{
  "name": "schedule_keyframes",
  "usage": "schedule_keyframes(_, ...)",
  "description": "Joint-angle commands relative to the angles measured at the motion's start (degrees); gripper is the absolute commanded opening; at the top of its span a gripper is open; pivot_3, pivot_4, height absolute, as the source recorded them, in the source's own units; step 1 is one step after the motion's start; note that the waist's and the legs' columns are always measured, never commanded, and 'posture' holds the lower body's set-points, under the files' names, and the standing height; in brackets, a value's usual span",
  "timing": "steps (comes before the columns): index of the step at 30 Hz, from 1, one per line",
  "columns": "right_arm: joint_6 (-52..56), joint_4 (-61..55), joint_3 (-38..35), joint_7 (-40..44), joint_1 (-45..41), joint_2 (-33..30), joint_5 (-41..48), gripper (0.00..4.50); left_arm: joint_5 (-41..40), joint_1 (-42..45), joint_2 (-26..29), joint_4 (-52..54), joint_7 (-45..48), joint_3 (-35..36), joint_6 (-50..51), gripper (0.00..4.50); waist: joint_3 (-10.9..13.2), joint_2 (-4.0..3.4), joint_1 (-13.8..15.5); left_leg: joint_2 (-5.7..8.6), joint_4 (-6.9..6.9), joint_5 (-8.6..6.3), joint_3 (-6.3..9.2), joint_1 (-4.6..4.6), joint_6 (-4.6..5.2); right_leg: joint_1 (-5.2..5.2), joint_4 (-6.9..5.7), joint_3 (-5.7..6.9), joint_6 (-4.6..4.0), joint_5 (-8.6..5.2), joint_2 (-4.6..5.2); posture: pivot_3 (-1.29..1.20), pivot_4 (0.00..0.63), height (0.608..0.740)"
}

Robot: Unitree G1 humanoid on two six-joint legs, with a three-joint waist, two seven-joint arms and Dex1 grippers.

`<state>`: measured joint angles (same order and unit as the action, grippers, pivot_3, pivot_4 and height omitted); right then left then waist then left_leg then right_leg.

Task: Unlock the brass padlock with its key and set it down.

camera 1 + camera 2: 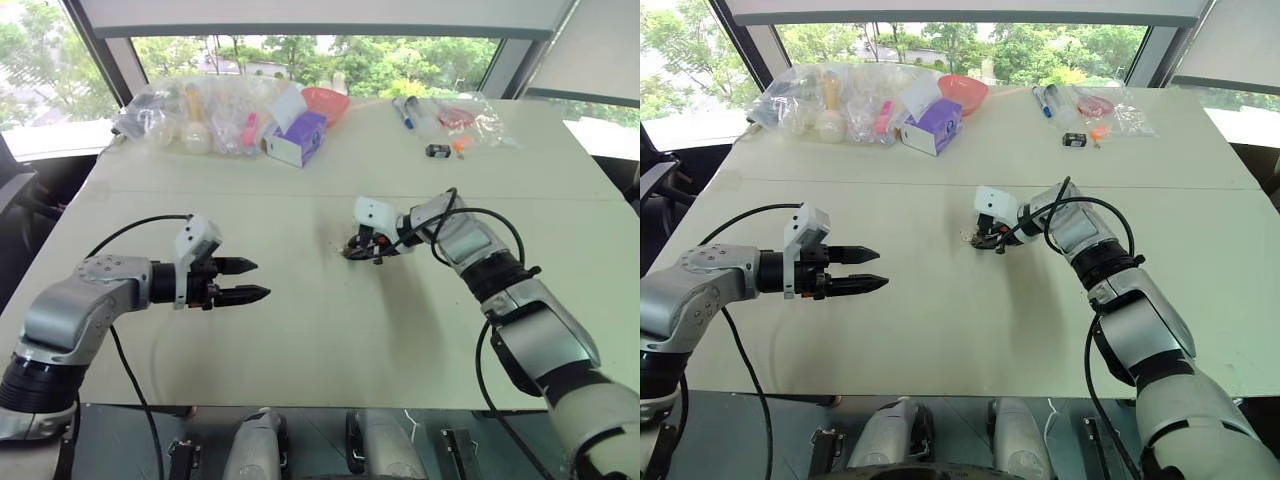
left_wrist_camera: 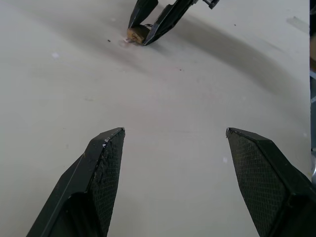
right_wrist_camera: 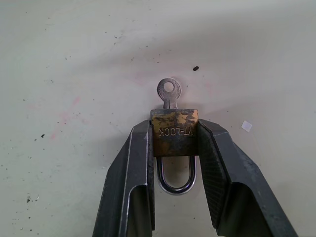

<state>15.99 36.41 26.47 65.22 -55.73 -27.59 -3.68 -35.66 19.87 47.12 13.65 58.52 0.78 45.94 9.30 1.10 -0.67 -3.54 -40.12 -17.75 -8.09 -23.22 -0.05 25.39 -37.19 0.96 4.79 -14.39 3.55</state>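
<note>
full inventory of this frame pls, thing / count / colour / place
brass padlock: 1, yellow-brown body, silvery shackle, mid-table between the right pincer's fingers
key: 1, silvery, sticking out of the padlock body
table: 1, off-white, spans the scene
clear plastic bags: a pile, far left of table, contents unclear
purple-and-white box: 1, far centre, beside the bags
red bowl: 1, far centre, behind the box
blue marker: 1, far right
small black-and-white object: 1, far right
orange item: 1, next to it
left pincer: 1, black, open, hovering over left table
right pincer: 1, black, shut on padlock
</note>
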Motion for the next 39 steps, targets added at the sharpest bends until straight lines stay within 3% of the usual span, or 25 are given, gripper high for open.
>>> schedule_keyframes(1,-5.2,-10.0,-2.2,-2.8,2.6,-2.9,-2.4,0.67,-0.9,6.6,-6.0,-7.2,-0.9,0.9,-2.4,3.43,0.0,-0.06,0.6,0.01,-0.01,0.0,0.0,-0.01,0.0,0.0,-0.01,0.01,0.0,0.0,0.0,0.0,0.15,0.734)
schedule_keyframes(3,-8.8,-19.4,-5.2,-5.2,4.6,-3.8,-1.4,0.67,-0.6,11.4,-10.8,-15.6,-2.0,1.8,-3.7,3.43,0.0,-0.06,0.9,0.08,-0.06,0.01,0.04,-0.06,0.0,-0.01,0.0,0.06,0.01,0.01,0.04,0.0,0.15,0.734)
schedule_keyframes(7,-7.9,-32.6,-9.5,-11.1,7.7,-3.1,-1.6,0.67,-1.0,18.3,-15.3,-25.3,0.0,3.1,-5.0,3.43,0.0,-0.06,-0.2,0.06,-0.04,0.01,0.05,-0.12,-0.01,0.08,0.01,0.06,0.03,0.01,0.0,0.0,0.15,0.734)
schedule_keyframes(13,-7.0,-41.3,-10.0,-15.2,11.1,-3.4,-4.8,0.67,0.0,26.4,-19.0,-36.2,4.1,2.6,-7.9,3.43,0.0,-0.06,-0.2,0.04,-0.01,0.04,0.05,-0.1,-0.07,0.05,0.03,0.12,0.03,0.01,-0.03,0.0,0.15,0.734)
schedule_keyframes(17,-6.9,-42.3,-9.8,-17.5,11.9,-2.9,-7.0,0.67,-2.8,28.6,-19.4,-35.0,9.3,2.4,-4.6,1.65,0.0,-0.05,-0.2,0.05,-0.02,0.04,0.06,-0.11,-0.07,0.06,0.03,0.11,0.03,0.01,-0.02,0.0,0.15,0.734)
schedule_keyframes(20,-7.1,-42.1,-9.7,-18.5,11.9,-2.6,-7.8,0.67,-2.6,28.0,-18.8,-32.6,11.5,1.3,-2.9,0.06,0.0,-0.06,-0.2,0.05,0.01,0.04,0.07,-0.13,-0.07,0.07,0.04,0.12,0.03,0.01,-0.03,0.0,0.15,0.734)
schedule_keyframes(29,-7.0,-42.7,-9.3,-19.7,11.9,-1.6,-8.9,0.67,1.5,29.4,-19.9,-36.2,9.8,0.8,-5.0,0.06,0.0,-0.05,-0.2,0.05,-0.01,0.05,0.1,-0.12,-0.07,0.06,0.02,0.11,0.03,0.01,-0.03,0.0,0.15,0.734)
schedule_keyframes(32,-6.8,-43.1,-9.3,-19.9,12.0,-1.3,-9.1,0.67,1.8,29.9,-20.1,-37.2,10.0,1.0,-4.9,0.77,0.0,-0.05,-0.1,0.05,-0.01,0.05,0.1,-0.12,-0.07,0.06,0.03,0.11,0.03,0.01,-0.03,0.0,0.15,0.734)
schedule_keyframes(36,-6.6,-43.6,-9.3,-19.9,12.1,-1.1,-9.3,0.67,2.6,30.3,-20.7,-38.0,9.5,1.2,-6.1,2.74,0.0,-0.05,-0.1,0.05,-0.01,0.05,0.09,-0.13,-0.07,0.06,0.03,0.11,0.03,0.01,-0.02,0.0,0.15,0.734)
schedule_keyframes(39,-6.6,-43.8,-9.3,-20.0,12.3,-1.0,-9.4,0.67,1.9,30.5,-21.0,-37.8,10.5,1.4,-5.6,2.74,0.0,-0.05,-0.1,0.05,-0.01,0.05,0.1,-0.13,-0.07,0.06,0.03,0.12,0.03,0.01,-0.02,0.0,0.15,0.734)
